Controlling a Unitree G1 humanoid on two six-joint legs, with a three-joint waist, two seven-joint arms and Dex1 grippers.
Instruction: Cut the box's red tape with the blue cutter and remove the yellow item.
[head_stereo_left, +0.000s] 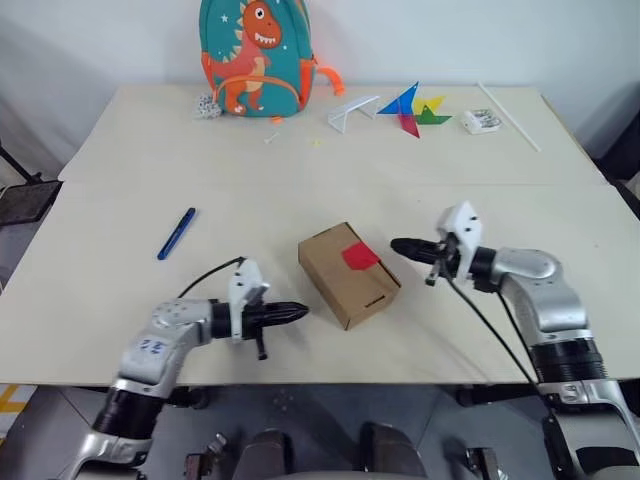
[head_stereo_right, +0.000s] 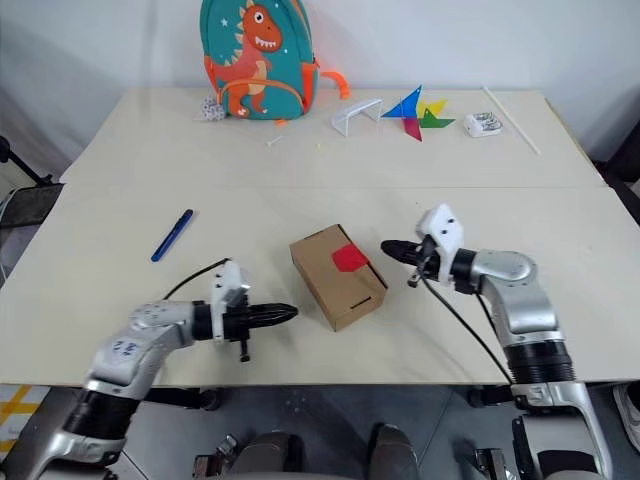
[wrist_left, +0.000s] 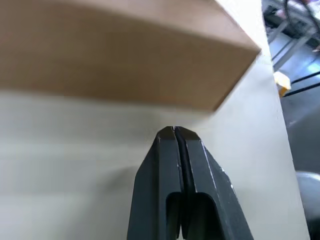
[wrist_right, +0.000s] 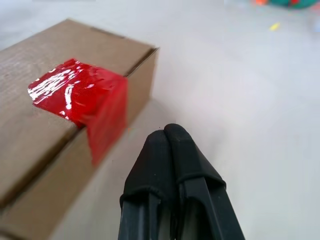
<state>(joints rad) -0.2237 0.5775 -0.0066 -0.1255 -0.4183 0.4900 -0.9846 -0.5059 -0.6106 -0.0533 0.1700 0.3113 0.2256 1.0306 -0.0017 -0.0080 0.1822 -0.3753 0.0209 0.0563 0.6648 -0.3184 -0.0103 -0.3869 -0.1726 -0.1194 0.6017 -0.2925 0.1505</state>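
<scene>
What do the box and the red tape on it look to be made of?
The box: plain brown cardboard, matte, with faint ribbing on top and a visible flap seam. The red tape: probably thin plastic film, glossy, catching bright highlights, wrinkled and folded over the box's edge.

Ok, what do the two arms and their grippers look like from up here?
Both arms have silver-grey metal shells with black joint sections. Each wrist carries a white angular block, and a thin black cable loops from it back along the arm. The left gripper and right gripper each end in two smooth black tapered fingers. The left arm's shell bears small blue markings.
</scene>
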